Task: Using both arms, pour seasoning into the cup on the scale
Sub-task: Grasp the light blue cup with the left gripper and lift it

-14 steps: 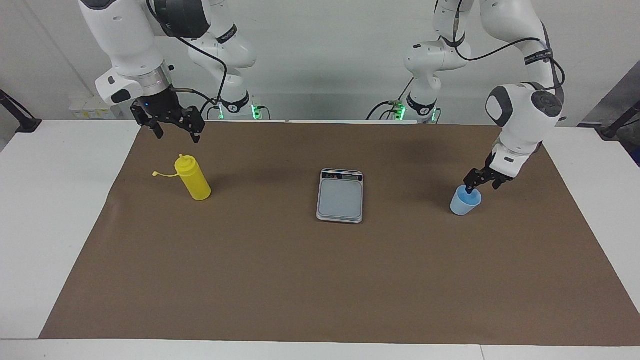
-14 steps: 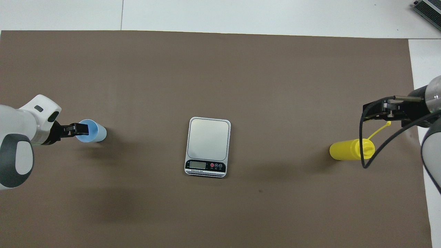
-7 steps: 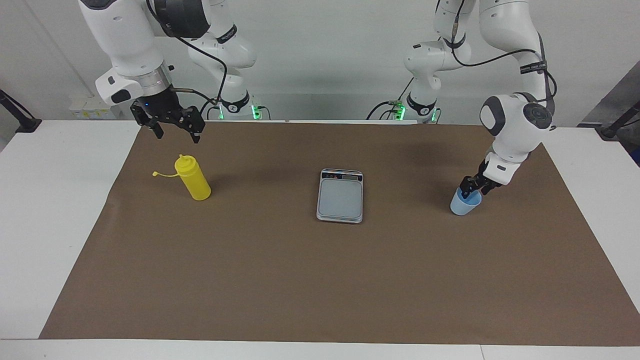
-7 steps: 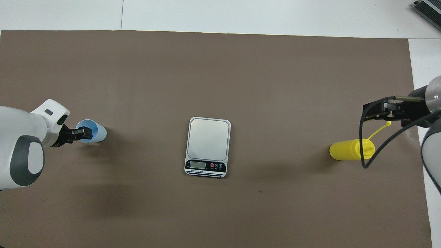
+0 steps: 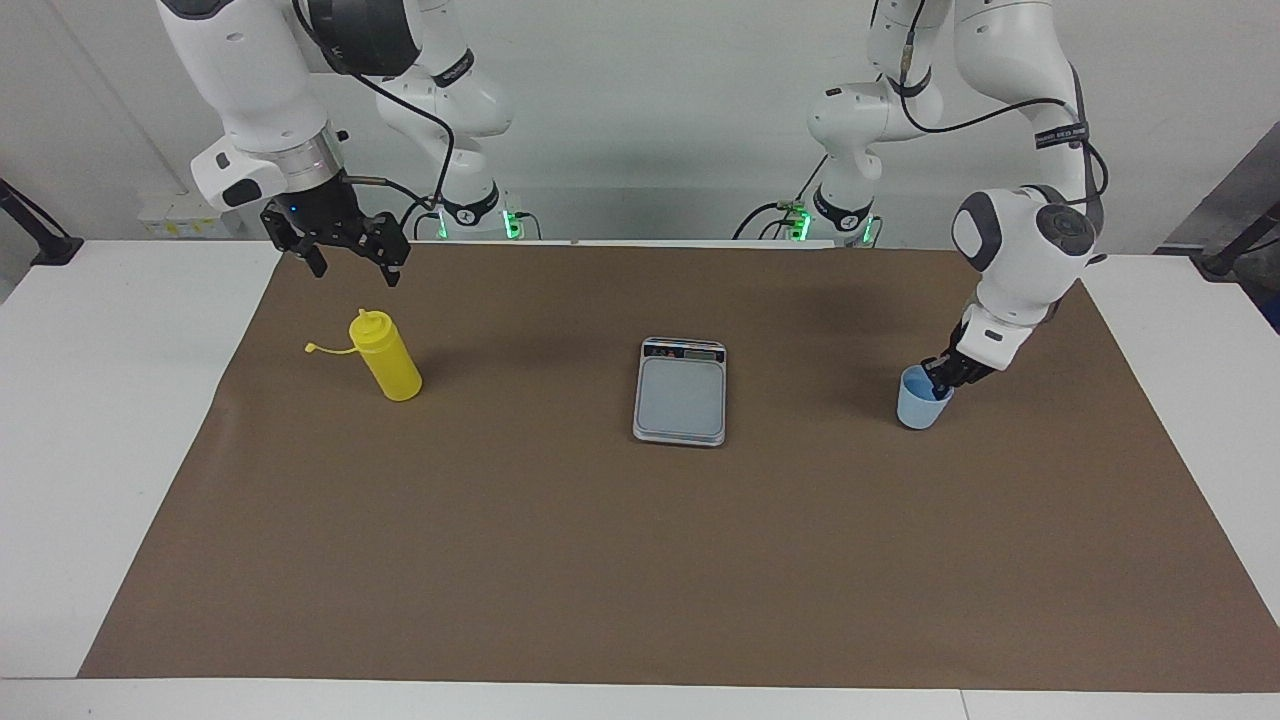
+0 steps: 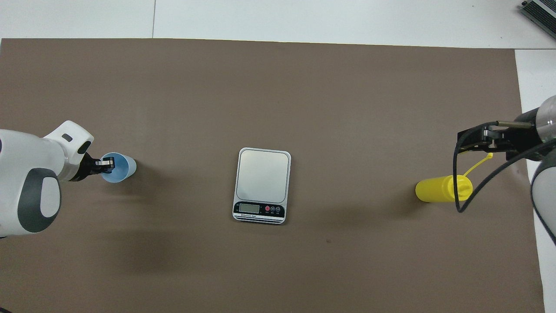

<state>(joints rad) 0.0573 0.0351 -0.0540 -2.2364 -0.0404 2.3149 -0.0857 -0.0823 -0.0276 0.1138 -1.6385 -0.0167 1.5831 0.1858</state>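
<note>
The task is judged to be at its first step. The cup (image 5: pixel 918 404) is seen at the right of the facing view, standing on the brown mat (image 5: pixel 640 560) and not yet on the scale (image 5: pixel 681 390), which lies at the centre of the frame with its weighing plate bare. The left gripper (image 5: pixel 940 377) is set on the cup's rim, with its fingers pressed together on the cup wall, one fingertip inside the cup. The cup is judged to be gripped but not yet lifted.

The seasoning (image 5: pixel 386 355) is found upright at the left of the facing view, its tethered cap hanging off to the side, so the nozzle appears uncovered. It is not touched. The right gripper (image 5: pixel 352 262) is held in the air above it at the upper left of the frame, with its fingers spread and nothing between them.

Left to be done, as judged: the cup is to be carried to the scale, the seasoning is to be picked up, and the pour is to be made.

In the overhead view the right gripper (image 6: pixel 474 142) is partly cut off at the right edge. The contents of the seasoning cannot be made out. The reading on the scale's display cannot be read.
</note>
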